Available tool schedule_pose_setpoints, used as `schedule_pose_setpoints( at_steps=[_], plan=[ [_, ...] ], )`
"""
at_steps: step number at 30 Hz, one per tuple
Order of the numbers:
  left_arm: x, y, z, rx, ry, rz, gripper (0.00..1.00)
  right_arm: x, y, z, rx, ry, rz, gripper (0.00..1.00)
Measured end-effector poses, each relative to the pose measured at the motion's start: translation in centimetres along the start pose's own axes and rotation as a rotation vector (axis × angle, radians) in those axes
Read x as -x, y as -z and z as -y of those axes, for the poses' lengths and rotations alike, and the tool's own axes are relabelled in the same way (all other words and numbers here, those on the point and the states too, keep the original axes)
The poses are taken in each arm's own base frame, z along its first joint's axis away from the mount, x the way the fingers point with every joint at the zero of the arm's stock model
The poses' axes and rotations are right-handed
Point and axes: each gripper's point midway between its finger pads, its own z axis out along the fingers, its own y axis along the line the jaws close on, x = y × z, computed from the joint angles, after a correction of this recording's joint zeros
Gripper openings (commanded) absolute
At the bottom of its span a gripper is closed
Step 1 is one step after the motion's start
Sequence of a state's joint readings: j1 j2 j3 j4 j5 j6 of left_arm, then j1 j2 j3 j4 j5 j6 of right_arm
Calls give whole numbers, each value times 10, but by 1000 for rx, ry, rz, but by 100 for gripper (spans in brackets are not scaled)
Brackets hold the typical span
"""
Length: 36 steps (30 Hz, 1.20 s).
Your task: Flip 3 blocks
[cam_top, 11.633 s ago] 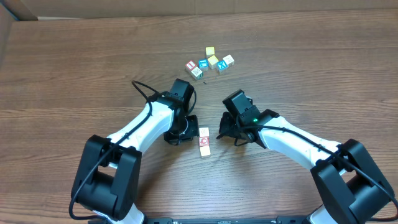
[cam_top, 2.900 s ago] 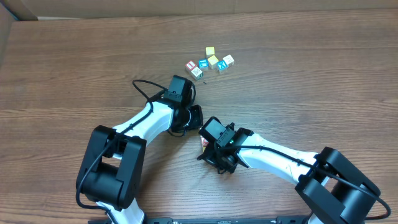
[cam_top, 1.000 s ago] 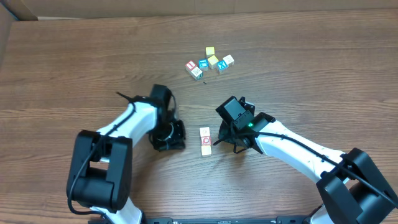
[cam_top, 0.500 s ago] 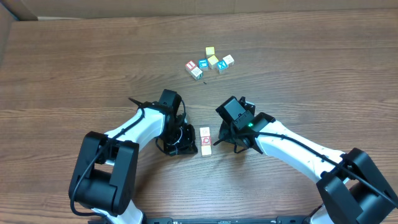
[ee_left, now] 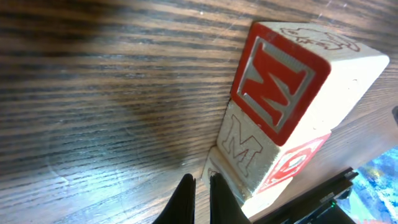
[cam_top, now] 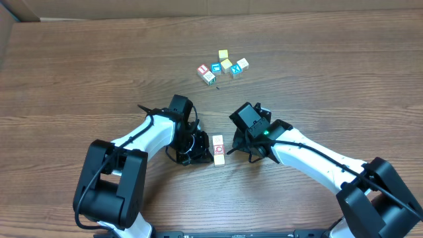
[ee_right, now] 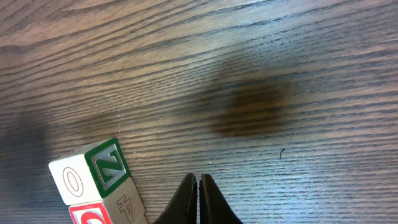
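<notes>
Three blocks (cam_top: 217, 151) lie in a short touching row at the middle of the overhead frame. The left gripper (cam_top: 196, 149) sits just beside their left side and the right gripper (cam_top: 243, 147) is near their right side.

Trouble, as I judge it, would start on the left. A narrow closed tip pushing low on one block would likely slide it across the table (cam_top: 79, 79) rather than tip it over. Since the blocks touch, the neighbours could be dragged askew with it. A push too high or too quick might roll a block twice, or send it against the right gripper close by. A group of other cubes (cam_top: 223, 66) in the upper middle lies well apart and seems out of danger.

The left jaws are pinched almost together with nothing between them. Their tips are just beside the near end of the row in the wrist view; whether they touch it I cannot tell.

The right jaws are pressed together and empty over bare wood. The row's end block is at the lower left of that wrist view, apart from the tips.
</notes>
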<state>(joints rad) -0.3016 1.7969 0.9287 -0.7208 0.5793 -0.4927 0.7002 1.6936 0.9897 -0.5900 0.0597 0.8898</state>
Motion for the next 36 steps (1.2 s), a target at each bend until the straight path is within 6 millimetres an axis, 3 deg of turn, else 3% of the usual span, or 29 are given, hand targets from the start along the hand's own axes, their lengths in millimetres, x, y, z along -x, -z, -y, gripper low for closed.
schedule_pose_setpoints(
  at_steps=[14,23,26,27,31,32,33,36],
  plan=[
    [1,0,3,-18,-3,0,4,-1,0,1,-5,0,-3,6],
    [-8,5,-16,41,38,-34,4,-1,0,2,-8,55,-6,11],
    [-5,18,-22,37,50,-16,4,-1,3,2,-16,150,-12,22],
    [-2,26,-23,30,49,10,4,1,6,0,-18,185,-13,37],
    [20,80,-17,-29,25,204,7,21,21,-15,2,250,49,69],
    [25,96,-16,-43,21,261,11,27,24,-18,5,254,70,85],
    [29,111,-17,-51,19,317,22,34,28,-20,8,262,94,100],
    [35,146,-26,-42,33,440,59,49,35,-18,-14,270,152,100]
  ],
)
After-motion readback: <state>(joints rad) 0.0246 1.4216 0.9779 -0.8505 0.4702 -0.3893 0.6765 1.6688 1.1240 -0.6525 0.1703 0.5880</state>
